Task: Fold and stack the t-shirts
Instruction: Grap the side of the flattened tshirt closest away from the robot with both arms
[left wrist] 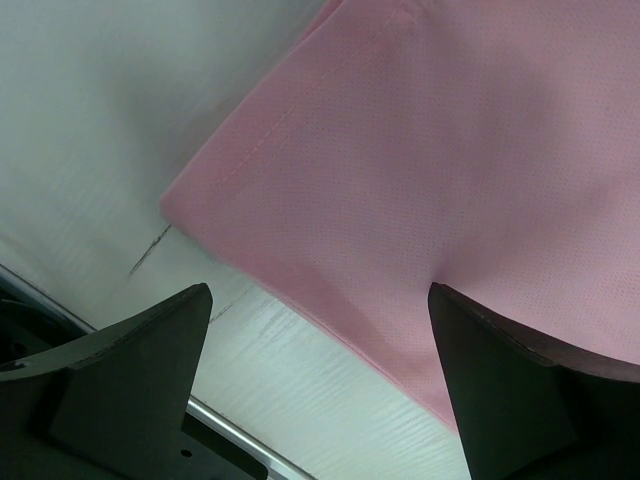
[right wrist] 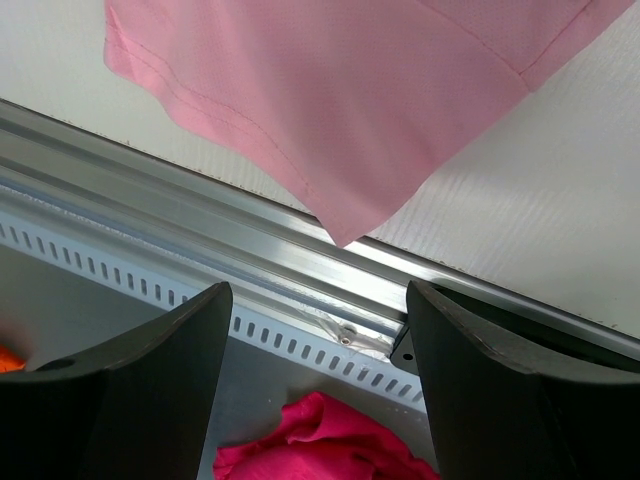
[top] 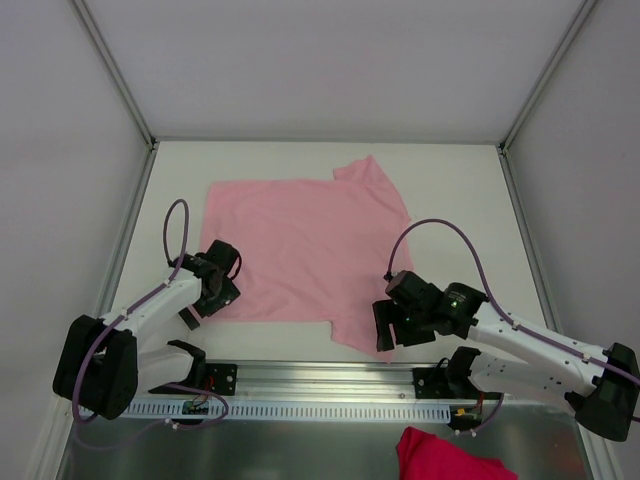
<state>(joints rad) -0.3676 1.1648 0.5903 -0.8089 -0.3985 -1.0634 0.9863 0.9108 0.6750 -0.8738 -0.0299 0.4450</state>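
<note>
A pale-pink t-shirt (top: 300, 245) lies spread flat on the white table (top: 460, 200), with one sleeve at the far right and another at the near right. My left gripper (top: 200, 305) is open and empty over the shirt's near-left corner. In the left wrist view that corner (left wrist: 450, 170) lies flat between and beyond the open jaws (left wrist: 320, 390). My right gripper (top: 392, 335) is open and empty beside the near-right sleeve. In the right wrist view the sleeve tip (right wrist: 330, 100) hangs just over the table edge, ahead of the open jaws (right wrist: 320, 390).
An aluminium rail (top: 320, 380) with a slotted strip (right wrist: 150, 285) runs along the near table edge. A crumpled magenta cloth (top: 450, 455) lies below it and also shows in the right wrist view (right wrist: 320, 445). White walls with metal posts enclose the table.
</note>
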